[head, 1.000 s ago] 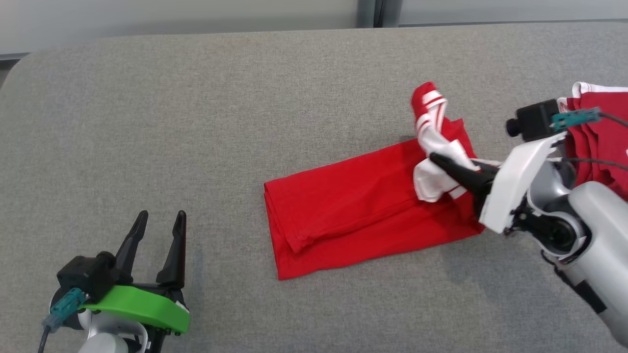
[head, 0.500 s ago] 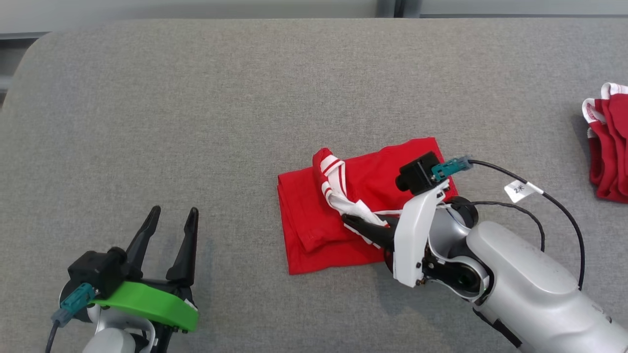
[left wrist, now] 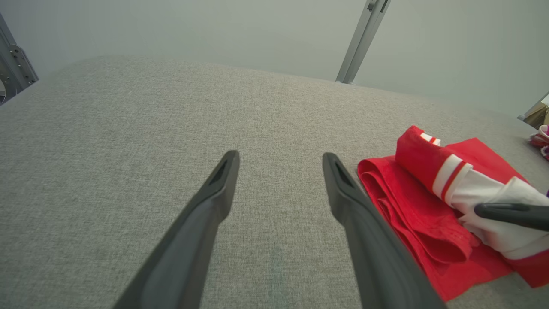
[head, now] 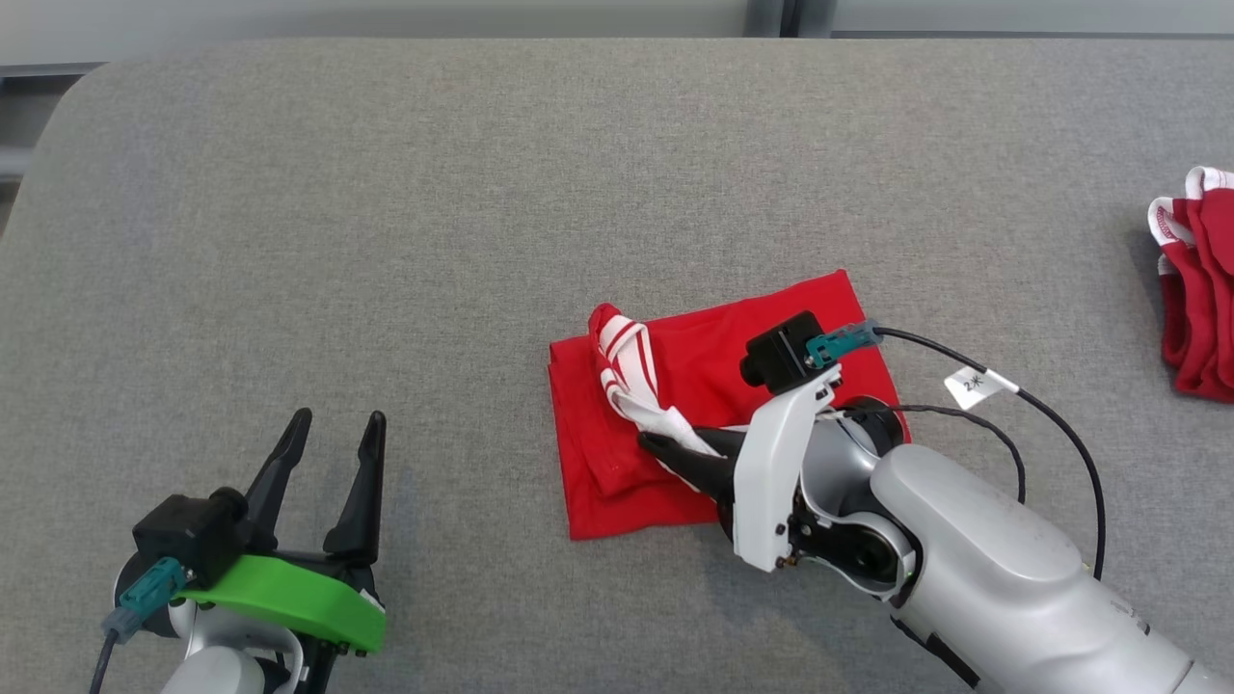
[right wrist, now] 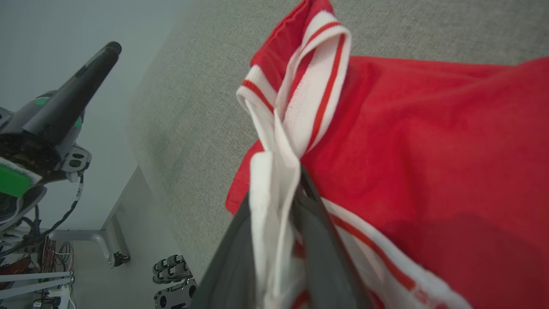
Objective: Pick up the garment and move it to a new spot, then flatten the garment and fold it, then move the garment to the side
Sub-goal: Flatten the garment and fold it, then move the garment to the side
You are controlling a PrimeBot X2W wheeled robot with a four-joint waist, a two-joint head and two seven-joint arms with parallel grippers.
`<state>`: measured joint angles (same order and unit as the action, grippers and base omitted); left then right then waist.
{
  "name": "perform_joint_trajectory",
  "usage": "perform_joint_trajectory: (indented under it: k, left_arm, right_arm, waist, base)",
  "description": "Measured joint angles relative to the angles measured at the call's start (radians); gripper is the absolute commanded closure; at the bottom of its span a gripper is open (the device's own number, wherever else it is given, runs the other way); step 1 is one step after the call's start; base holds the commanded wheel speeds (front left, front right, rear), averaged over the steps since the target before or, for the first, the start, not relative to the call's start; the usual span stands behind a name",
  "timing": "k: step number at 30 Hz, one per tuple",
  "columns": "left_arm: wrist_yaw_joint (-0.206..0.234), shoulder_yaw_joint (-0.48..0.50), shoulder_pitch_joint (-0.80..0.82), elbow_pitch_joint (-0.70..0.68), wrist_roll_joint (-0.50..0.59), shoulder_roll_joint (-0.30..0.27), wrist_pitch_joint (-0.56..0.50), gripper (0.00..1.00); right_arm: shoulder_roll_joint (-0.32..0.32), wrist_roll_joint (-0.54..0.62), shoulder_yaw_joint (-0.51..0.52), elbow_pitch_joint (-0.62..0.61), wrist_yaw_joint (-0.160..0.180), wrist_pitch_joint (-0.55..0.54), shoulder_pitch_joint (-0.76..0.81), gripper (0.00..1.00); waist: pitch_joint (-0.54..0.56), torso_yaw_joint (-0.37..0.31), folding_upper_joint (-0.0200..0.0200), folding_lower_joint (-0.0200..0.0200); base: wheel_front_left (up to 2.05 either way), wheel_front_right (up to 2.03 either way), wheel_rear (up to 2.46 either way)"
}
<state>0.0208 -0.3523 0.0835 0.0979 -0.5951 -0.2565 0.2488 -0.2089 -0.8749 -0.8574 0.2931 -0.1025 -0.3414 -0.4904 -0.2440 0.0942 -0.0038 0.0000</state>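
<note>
While the left end effector [head: 340, 416] is hanging released over the front of the desk [head: 386, 193], the right end effector [head: 651, 443] is gripping the white striped part of the folded garment [head: 713, 361] mid-desk; another red cloth [head: 1195, 318] is lying far right.

Your head camera looks steeply down on the grey surface [head: 386, 193] from well above. The view is wide enough to hold the left fingers [head: 362, 482] at lower left and the right fingers [head: 694, 463] on the red garment [head: 704, 357] at centre. Your left wrist camera rides low, facing along its own fingers toward the surface's far edge, with the garment near at its right. Your right wrist camera, rolled sideways, sits hard against the cloth. All three views share the garment; the right wrist view also catches the left fingers, the left wrist view a right fingertip.
</note>
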Motion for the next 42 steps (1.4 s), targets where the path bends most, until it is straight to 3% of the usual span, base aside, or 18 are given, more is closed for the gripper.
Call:
perform_joint_trajectory:
  k: [1,2,3,11,15,18,23,27,42]
  left_arm:
    - [0.0,0.0,0.0,0.002,0.0,0.0,0.0,0.0]
    - [0.0,0.0,0.0,0.003,0.0,0.001,0.0,0.0]
    - [0.0,0.001,0.0,0.006,0.0,0.002,0.0,0.0]
    - [-0.002,0.026,-0.001,0.018,0.0,0.006,0.0,0.0]
    - [-0.002,0.028,-0.001,0.017,0.0,0.005,0.0,0.0]
    - [-0.002,0.031,-0.001,0.016,0.0,0.006,0.0,0.0]
    - [-0.002,0.029,-0.003,0.013,-0.002,0.016,0.003,0.0]
    - [-0.003,0.024,-0.003,0.012,-0.002,0.021,0.003,0.0]
    - [-0.021,-0.004,0.0,0.008,0.0,0.031,0.003,0.0]
  right_arm:
    - [0.004,0.005,0.0,0.005,0.0,0.006,-0.004,0.2]
    - [0.009,0.006,0.0,0.008,0.0,0.013,-0.007,0.04]
    - [0.018,0.007,0.001,0.011,0.0,0.02,-0.012,0.0]
    - [0.085,0.005,0.021,-0.013,0.0,0.099,-0.02,0.0]
    - [0.077,-0.019,0.083,-0.067,-0.001,0.146,-0.02,0.0]
    - [0.015,-0.032,0.139,-0.081,0.003,0.165,-0.021,0.0]
    - [-0.153,-0.022,0.219,-0.027,0.044,0.166,-0.014,0.0]
    - [-0.216,-0.044,0.249,0.019,0.052,0.161,0.026,0.0]
    - [-0.169,-0.164,0.235,0.118,0.029,0.079,0.09,0.0]
  waist:
    - [0.0,-0.001,0.0,0.0]
    - [0.001,-0.001,0.0,0.0]
    - [0.001,-0.002,0.0,0.0]
    - [0.008,-0.015,0.0,0.0]
    - [0.014,-0.025,0.0,0.0]
    - [0.017,-0.031,0.0,0.0]
    - [0.016,-0.044,0.0,0.0]
    - [0.016,-0.05,0.0,0.0]
    - [0.007,-0.028,0.0,0.0]
  base:
    - [0.0,0.0,0.0]
    - [0.0,0.0,0.0]
    - [0.0,0.0,0.0]
    - [0.0,0.0,0.0]
    - [0.0,0.0,0.0]
    - [0.0,0.0,0.0]
    - [0.0,0.0,0.0]
    - [0.0,0.0,0.0]
    - [0.0,0.0,0.0]
